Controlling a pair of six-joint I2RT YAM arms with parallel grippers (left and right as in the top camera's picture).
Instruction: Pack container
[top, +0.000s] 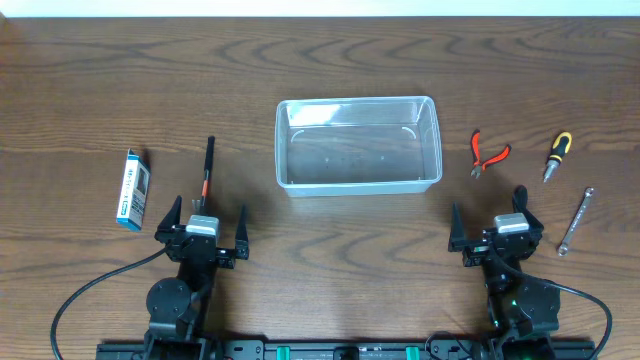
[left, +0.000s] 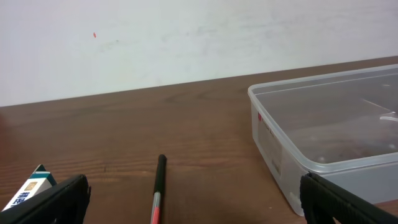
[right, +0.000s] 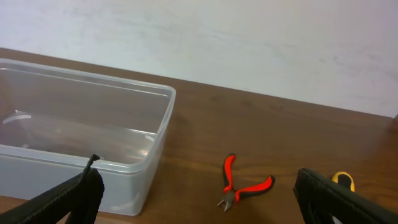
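Note:
The clear plastic container (top: 358, 144) stands empty at the middle of the table; it also shows in the left wrist view (left: 323, 124) and in the right wrist view (right: 87, 130). A black and red pen-like tool (top: 208, 168) lies left of it, straight ahead of my left gripper (top: 203, 225), which is open and empty. Red-handled pliers (top: 487, 155), a yellow and black screwdriver (top: 557, 155) and a wrench (top: 575, 221) lie to the right. My right gripper (top: 492, 222) is open and empty, below the pliers (right: 242, 186).
A small blue and white box (top: 132, 188) lies at the far left, also seen in the left wrist view (left: 28, 190). Cables run from both grippers out to the sides and down to the front edge. A pale wall lies beyond the table's far edge.

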